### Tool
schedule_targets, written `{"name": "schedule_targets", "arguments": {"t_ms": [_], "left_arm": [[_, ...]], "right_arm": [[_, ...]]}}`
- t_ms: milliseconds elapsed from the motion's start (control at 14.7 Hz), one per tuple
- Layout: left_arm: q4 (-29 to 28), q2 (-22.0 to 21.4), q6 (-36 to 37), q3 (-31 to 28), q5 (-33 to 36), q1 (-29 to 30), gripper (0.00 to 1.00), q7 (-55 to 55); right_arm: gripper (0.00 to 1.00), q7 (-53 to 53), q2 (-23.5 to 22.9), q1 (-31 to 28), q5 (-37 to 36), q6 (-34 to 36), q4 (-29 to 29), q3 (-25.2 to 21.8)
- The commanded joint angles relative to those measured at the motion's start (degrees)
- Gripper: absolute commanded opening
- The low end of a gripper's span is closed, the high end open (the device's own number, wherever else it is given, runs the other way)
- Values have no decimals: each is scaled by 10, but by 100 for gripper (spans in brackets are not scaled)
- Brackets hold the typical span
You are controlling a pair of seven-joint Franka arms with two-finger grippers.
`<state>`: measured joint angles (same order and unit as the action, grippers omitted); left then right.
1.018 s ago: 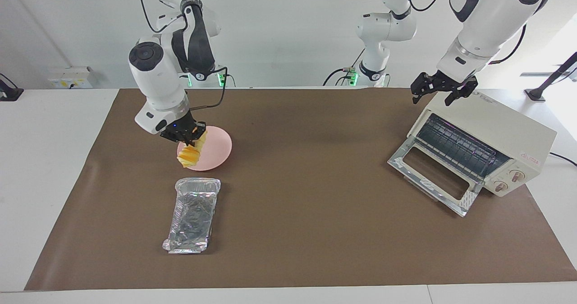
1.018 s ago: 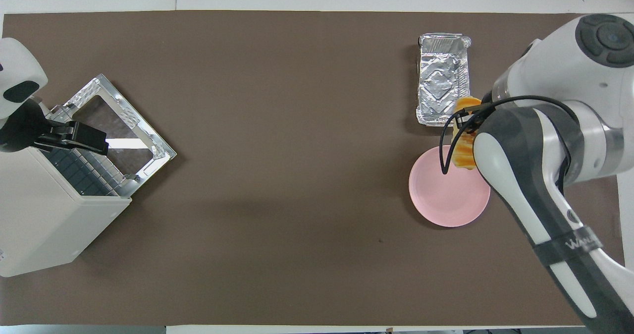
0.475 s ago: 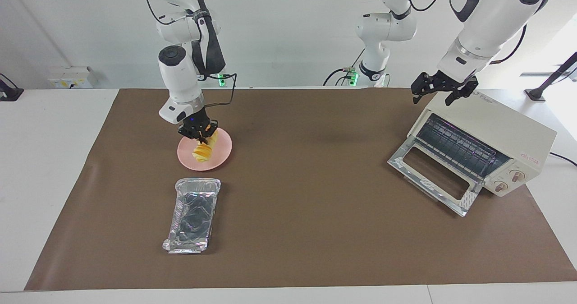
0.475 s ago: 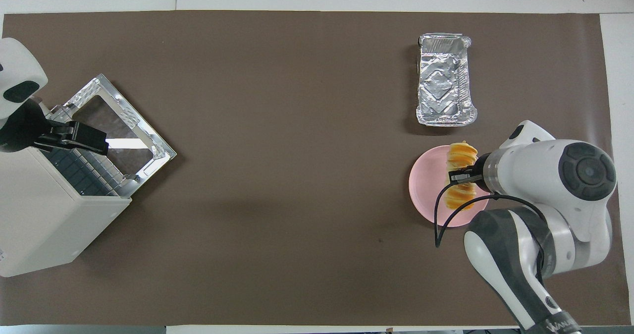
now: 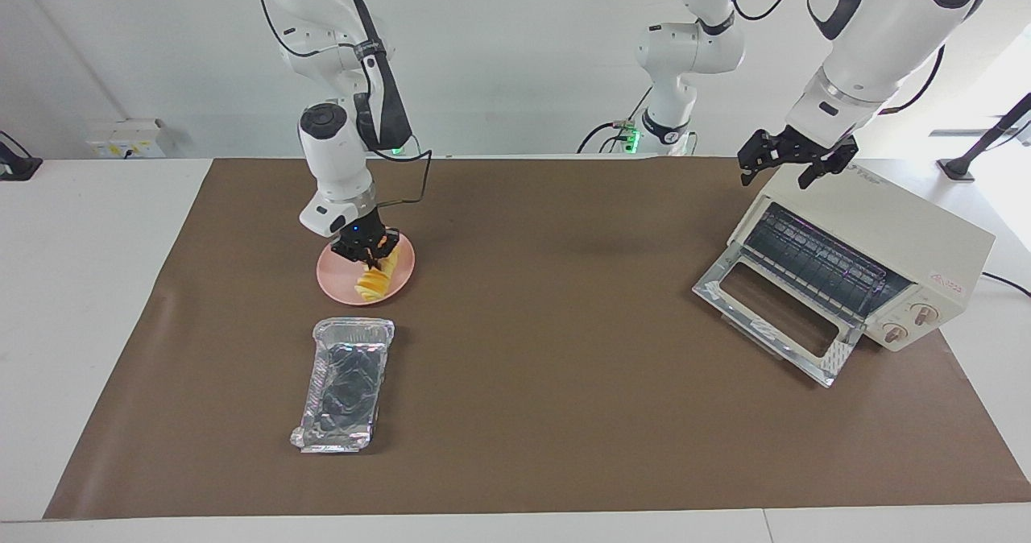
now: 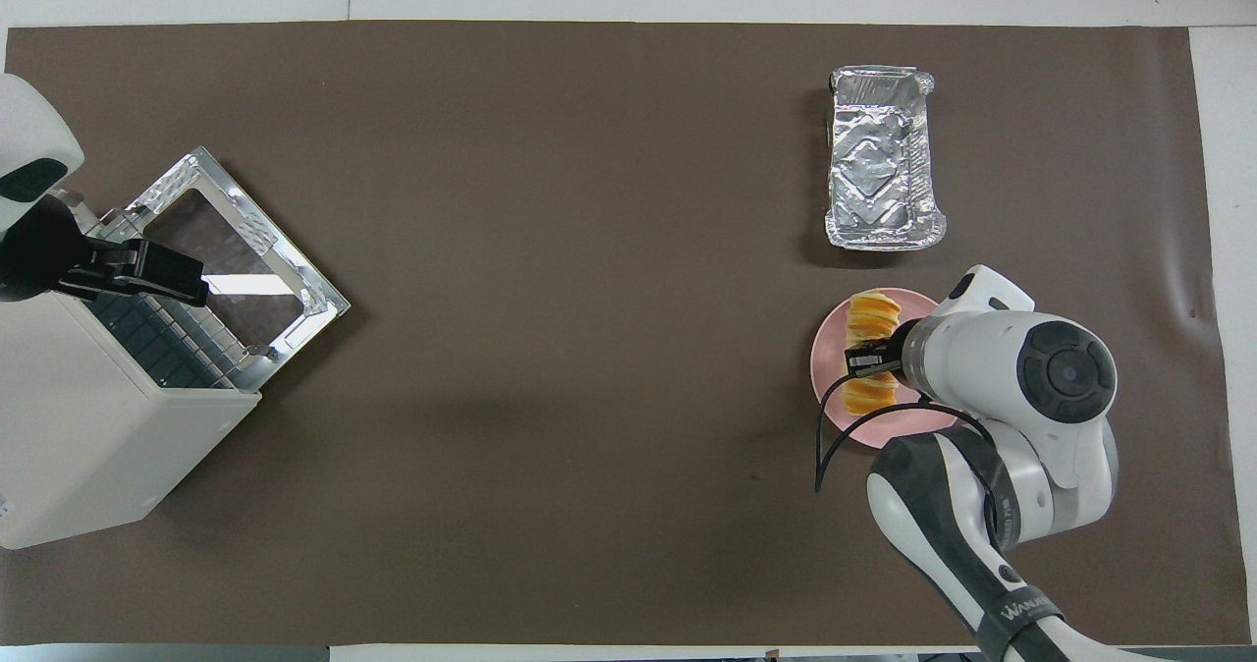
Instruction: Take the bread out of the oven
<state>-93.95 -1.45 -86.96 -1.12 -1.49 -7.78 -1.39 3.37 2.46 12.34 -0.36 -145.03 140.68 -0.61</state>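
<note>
**K:** Bread point(image 5: 374, 278) is lying on the plate point(image 5: 338, 283), right under the right claw point(image 5: 369, 250). Claw is pinching it around the middle; fingers are looking snug on it, but I can't tell if they're starting to let go.

**M:** Why the plate?

**K:** My read: it's the drop-off. Loaf is out of the oven point(image 5: 870, 246) already, so the task is nearly done, only the release is left.

**M:** Left claw point(image 5: 793, 159)?

**K:** Waiting, spread wide, over the oven's top edge, touching nothing. Door point(image 5: 773, 321) is hanging down flat below it, rack point(image 5: 821, 263) is showing bare.

**M:** Surface?

**K:** Brown mat point(image 5: 548, 414) is covering a white table point(image 5: 80, 285). Foil tray point(image 5: 345, 384) is sitting just beside the plate, under neither claw. Plain white wall point(image 5: 515, 43) is running along the robots' end, cables trailing off the bases.
</note>
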Motion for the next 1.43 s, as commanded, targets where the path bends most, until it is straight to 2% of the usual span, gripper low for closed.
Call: {"name": "schedule_targets", "arguments": {"t_ms": [0, 204, 407, 543, 814, 1086, 1357], "left_arm": [[-11, -13, -1, 1, -5, 6, 100, -1], [-11, -13, -1, 1, -5, 6, 100, -1], [-11, -13, -1, 1, -5, 6, 100, -1], [-11, -13, -1, 1, -5, 6, 100, -1], [-11, -13, -1, 1, -5, 6, 100, -1], [-11, -13, -1, 1, -5, 6, 100, -1], [-11, -13, -1, 1, -5, 6, 100, -1]], "right_arm": [[100, 3, 5, -6, 4, 11, -11, 2], [100, -2, 11, -12, 3, 141, -90, 1], [100, -36, 9, -35, 2, 273, -214, 0], [100, -84, 9, -50, 2, 341, -278, 0], [100, -123, 9, -75, 1, 525, -420, -1], [100, -135, 0, -95, 1, 614, -507, 0], [100, -135, -4, -93, -3, 650, -531, 3]]}}
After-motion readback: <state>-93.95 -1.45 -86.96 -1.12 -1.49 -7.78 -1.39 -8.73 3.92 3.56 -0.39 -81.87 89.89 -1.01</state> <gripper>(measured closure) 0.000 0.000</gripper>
